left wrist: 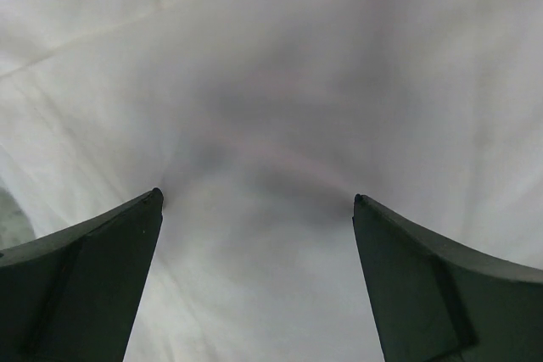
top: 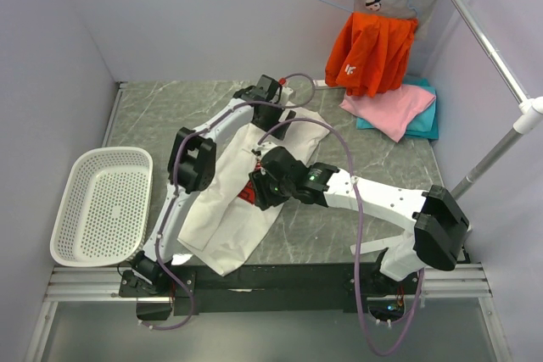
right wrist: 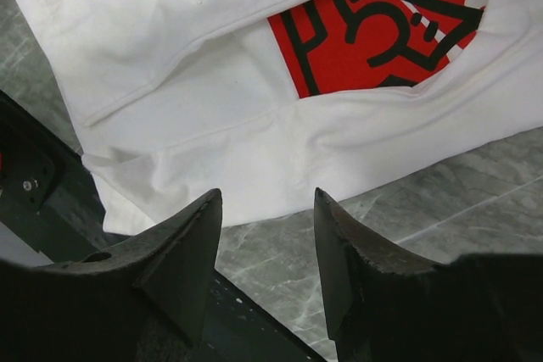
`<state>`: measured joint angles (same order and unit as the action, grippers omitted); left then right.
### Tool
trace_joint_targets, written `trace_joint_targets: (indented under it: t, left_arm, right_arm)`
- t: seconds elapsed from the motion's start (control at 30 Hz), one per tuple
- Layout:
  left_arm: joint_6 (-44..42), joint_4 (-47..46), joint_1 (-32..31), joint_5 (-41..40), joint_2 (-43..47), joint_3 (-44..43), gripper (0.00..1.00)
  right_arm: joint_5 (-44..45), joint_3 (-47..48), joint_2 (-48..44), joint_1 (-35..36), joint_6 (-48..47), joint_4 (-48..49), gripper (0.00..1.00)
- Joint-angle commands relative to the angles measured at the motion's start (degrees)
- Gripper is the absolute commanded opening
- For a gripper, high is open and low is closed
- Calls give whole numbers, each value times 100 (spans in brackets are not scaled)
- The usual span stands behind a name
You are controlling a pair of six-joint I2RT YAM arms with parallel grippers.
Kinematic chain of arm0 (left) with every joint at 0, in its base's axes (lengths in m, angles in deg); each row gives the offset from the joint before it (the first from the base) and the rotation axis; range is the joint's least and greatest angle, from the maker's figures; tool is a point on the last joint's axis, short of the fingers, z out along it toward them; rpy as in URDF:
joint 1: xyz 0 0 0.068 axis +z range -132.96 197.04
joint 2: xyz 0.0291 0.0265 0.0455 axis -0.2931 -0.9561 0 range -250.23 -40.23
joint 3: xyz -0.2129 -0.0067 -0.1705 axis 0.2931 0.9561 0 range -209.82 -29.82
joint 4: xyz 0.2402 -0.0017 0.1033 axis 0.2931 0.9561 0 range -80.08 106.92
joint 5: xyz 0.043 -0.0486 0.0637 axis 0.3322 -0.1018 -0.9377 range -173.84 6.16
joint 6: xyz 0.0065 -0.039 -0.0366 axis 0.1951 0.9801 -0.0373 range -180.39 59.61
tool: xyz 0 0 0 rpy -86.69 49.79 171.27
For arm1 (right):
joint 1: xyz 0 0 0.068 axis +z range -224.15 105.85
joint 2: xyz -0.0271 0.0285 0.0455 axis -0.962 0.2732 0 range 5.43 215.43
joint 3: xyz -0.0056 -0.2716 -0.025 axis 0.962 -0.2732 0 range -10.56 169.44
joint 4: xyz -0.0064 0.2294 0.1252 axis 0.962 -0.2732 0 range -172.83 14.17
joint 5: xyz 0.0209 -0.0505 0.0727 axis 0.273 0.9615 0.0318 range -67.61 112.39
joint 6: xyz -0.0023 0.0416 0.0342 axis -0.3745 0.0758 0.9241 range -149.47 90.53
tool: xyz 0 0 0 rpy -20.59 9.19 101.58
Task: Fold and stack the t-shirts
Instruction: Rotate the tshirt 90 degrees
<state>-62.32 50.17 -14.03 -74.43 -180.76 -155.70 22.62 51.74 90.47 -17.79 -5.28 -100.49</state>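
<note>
Two pincers, both empty. Left pincer [left wrist: 254, 201] has its jaws spread wide, right over plain white cloth at the far end of the white shirt [top: 229, 222]. Right pincer [right wrist: 267, 195] stands half apart with nothing between the jaws, above the white shirt, by its red print. The red print [right wrist: 382, 23] is partly covered by a flap. Shirt lies diagonal mid-surface and one side looks folded over. Its near corner overhangs the black rail [top: 280, 281].

Step as I read it: straighten the shirt on the table. To do it well, right drops onto the edge and pinches the top layer only, not the whole stack. Left takes the matching far edge, so both lift together and the cloth lies straight.

Room: open surface right of the shirt, good for the sweep. Basket [top: 64, 247] sits near on the left. Pink shirt [top: 390, 108] lies on the teal shirt [top: 427, 125] far right, with an orange garment [top: 373, 52] hanging above them, all well apart. Watch the rail edge and the cable [top: 357, 252] loops.
</note>
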Motion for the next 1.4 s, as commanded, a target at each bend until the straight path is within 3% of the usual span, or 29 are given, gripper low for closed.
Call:
trace_joint_targets:
  t: [0.0,0.17,0.27,0.37,0.57,0.73,1.2,1.37]
  left_arm:
    - [-70,657,57,-1167,-764,-699,99]
    - [-149,879,75,-2231,-1503,-1175,99]
    - [-27,766,206,-2356,-1679,-1289,99]
    - [481,520,547,-2216,-1785,-1561,97]
    - [1668,-235,1454,-1126,-1565,-1685,97]
    - [1863,-483,1718,-1029,-1504,-1747,97]
    - [2180,-826,1718,-695,-1126,-1114,97]
    - [2180,-808,1727,-756,-1099,-1079,97]
  right_arm:
    - [-268,45,-57,-20,-19,137,54]
    - [-418,89,74,-20,-98,182,54]
    - [-585,186,224,-20,-212,94,54]
    - [-831,247,391,-20,-283,50,54]
    - [-1798,317,839,42,-450,32,54]
    - [-2009,265,1023,121,-441,190,55]
    - [309,1091,1920,472,-915,-250,54]
    - [530,1186,2096,648,-863,-29,54]
